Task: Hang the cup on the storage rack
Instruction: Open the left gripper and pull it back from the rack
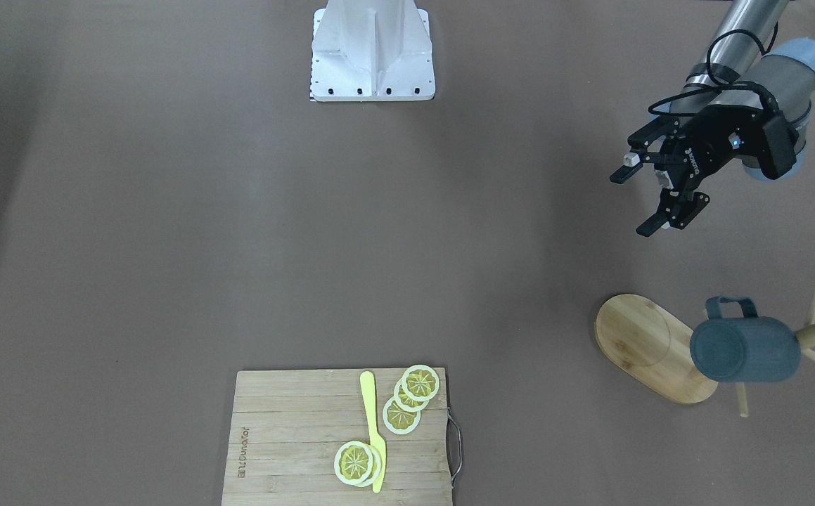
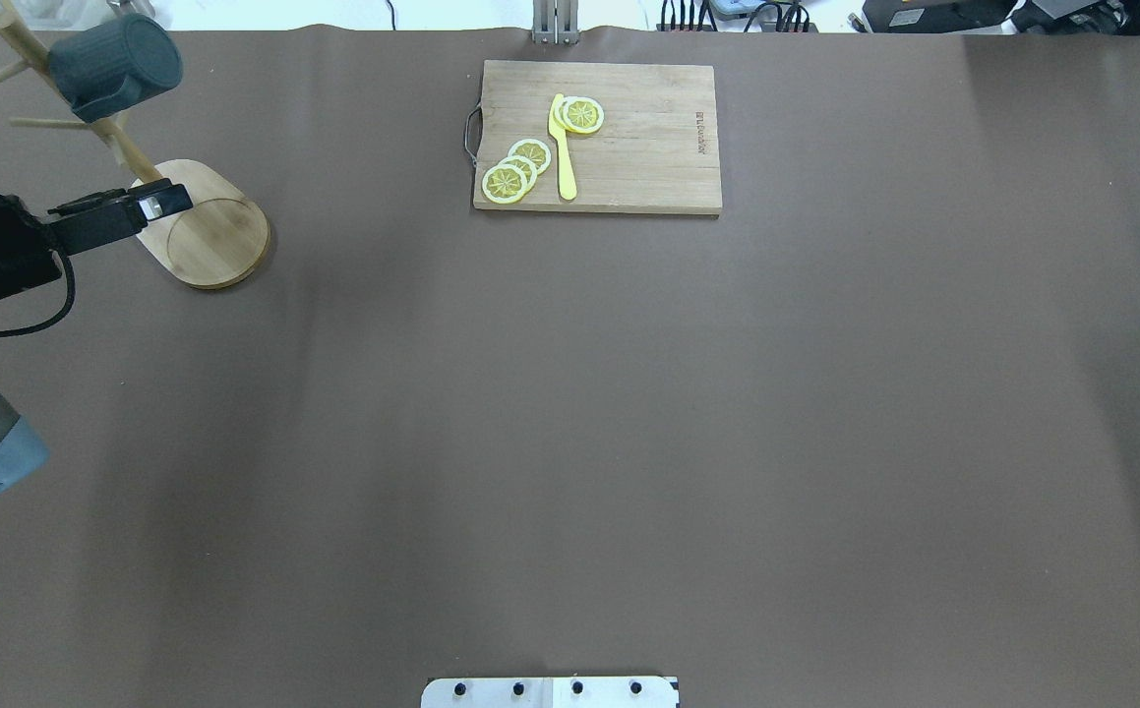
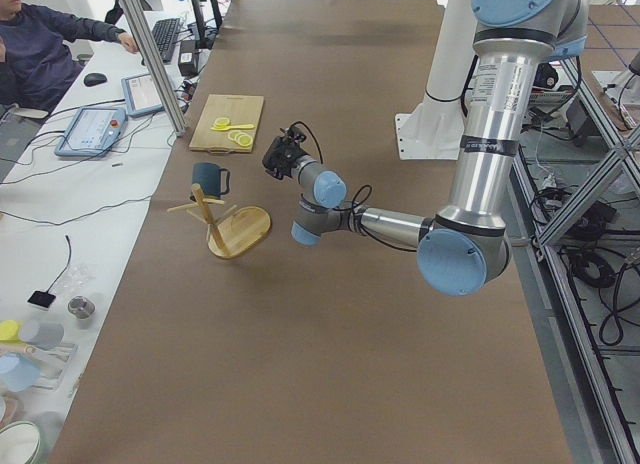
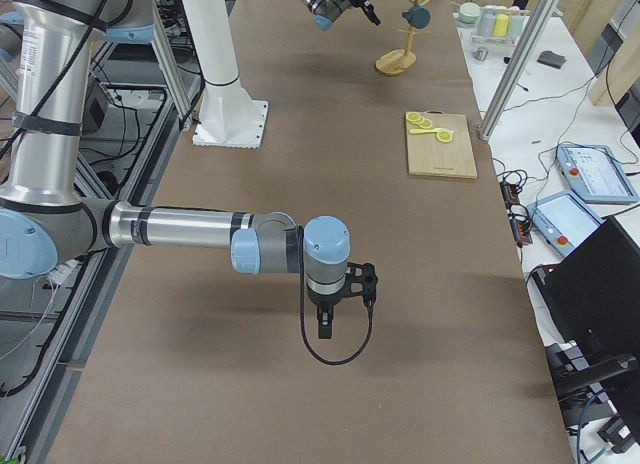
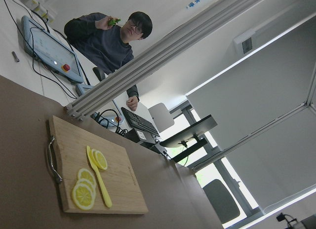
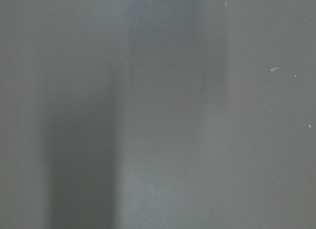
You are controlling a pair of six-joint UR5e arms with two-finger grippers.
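The dark blue-grey cup [image 1: 745, 349] hangs by its handle on a peg of the bamboo storage rack [image 1: 643, 344], lying sideways with its bottom toward the camera. It also shows on the rack [image 2: 206, 231] in the overhead view [image 2: 117, 64]. My left gripper [image 1: 636, 202] is open and empty. It hovers apart from the rack, on the robot's side of it. My right gripper [image 4: 325, 329] points down over bare table far from the rack. It shows only in the exterior right view, and it is open.
A wooden cutting board [image 1: 294, 436] with lemon slices [image 1: 411, 397] and a yellow knife [image 1: 373, 429] lies at the table's far edge. The robot's white base [image 1: 372, 53] stands mid-table. An operator [image 3: 40, 44] sits beyond the far edge.
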